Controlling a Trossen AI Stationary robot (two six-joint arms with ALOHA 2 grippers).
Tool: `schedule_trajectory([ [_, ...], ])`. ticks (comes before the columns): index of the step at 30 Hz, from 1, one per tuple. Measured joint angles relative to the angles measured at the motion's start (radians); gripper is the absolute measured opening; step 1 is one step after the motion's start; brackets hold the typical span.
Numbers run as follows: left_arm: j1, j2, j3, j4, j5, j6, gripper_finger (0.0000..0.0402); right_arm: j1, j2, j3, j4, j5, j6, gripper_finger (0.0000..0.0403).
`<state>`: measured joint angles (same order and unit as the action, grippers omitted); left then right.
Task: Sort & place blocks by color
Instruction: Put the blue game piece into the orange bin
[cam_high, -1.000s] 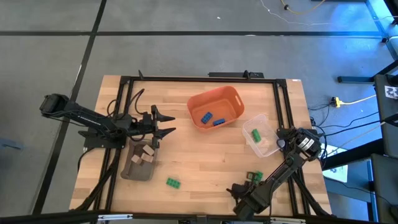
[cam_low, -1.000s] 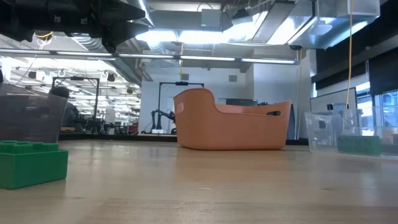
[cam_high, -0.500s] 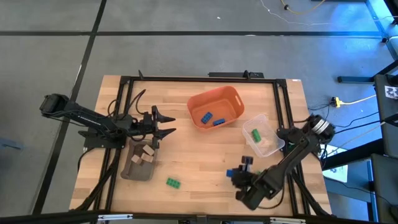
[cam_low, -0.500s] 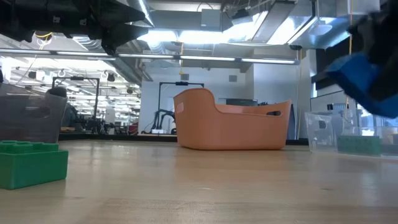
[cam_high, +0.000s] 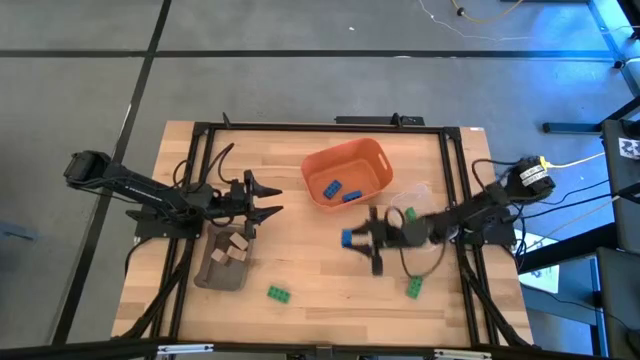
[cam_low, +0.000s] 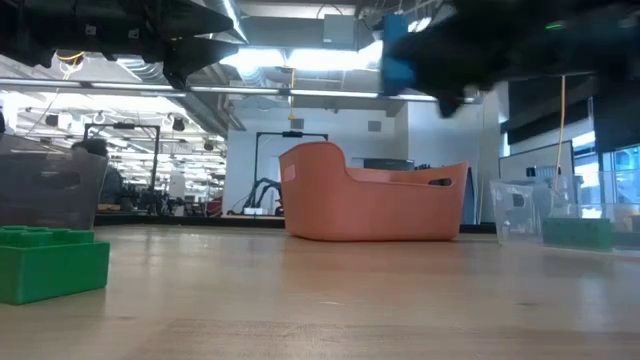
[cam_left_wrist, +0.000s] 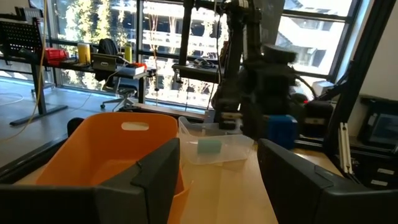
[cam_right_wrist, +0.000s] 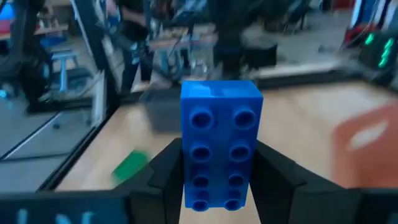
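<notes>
Orange bin, table centre-back, holding two blue bricks. Clear tub just beside it, holding one green brick. Grey-brown tray with tan bricks, left side. Loose green bricks on the wood at and. Left gripper above the tray's far end, fingers spread, empty. Right gripper clamped on a blue brick, raised over bare table before the bin; half a second earlier it hung near the table's front edge.
</notes>
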<state>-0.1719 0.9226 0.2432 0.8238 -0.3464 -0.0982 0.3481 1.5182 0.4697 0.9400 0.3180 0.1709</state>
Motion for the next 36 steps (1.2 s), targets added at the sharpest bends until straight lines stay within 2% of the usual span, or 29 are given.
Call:
schedule_trajectory([
  [4, 0.000, 0.000, 0.000, 0.004, -0.003, 0.018, 0.0208, -0.157, -0.010, 0.058, 0.010, -0.141, -0.067, 0.0140],
  [8, 0.000, 0.000, 0.000, 0.018, -0.010, 0.029, 0.0208, -0.223, -0.008, 0.118, -0.062, -0.259, -0.088, 0.0140],
  [12, 0.000, 0.000, 0.000, 0.017, -0.001, 0.030, 0.0208, -0.218, -0.007, 0.127, -0.091, -0.268, -0.134, 0.0140],
  [27, -0.022, 0.001, 0.000, 0.015, -0.010, 0.023, 0.0208, -0.218, -0.007, 0.127, -0.100, -0.263, -0.101, 0.0140],
  [29, -0.022, 0.001, 0.000, 0.016, -0.011, 0.028, 0.0208, -0.217, -0.007, 0.127, -0.111, -0.194, -0.094, 0.0140],
  [31, -0.022, 0.001, 0.000, 0.022, -0.011, 0.028, 0.0208, -0.217, -0.007, 0.138, -0.175, -0.040, -0.062, 0.0140],
  [34, -0.022, 0.001, 0.000, 0.034, -0.006, 0.028, 0.0208, -0.246, -0.005, 0.205, -0.446, 0.175, 0.007, 0.0140],
  [36, -0.022, 0.001, 0.000, 0.034, -0.005, 0.028, 0.0208, -0.290, 0.006, 0.282, -0.646, 0.241, 0.106, 0.0140],
])
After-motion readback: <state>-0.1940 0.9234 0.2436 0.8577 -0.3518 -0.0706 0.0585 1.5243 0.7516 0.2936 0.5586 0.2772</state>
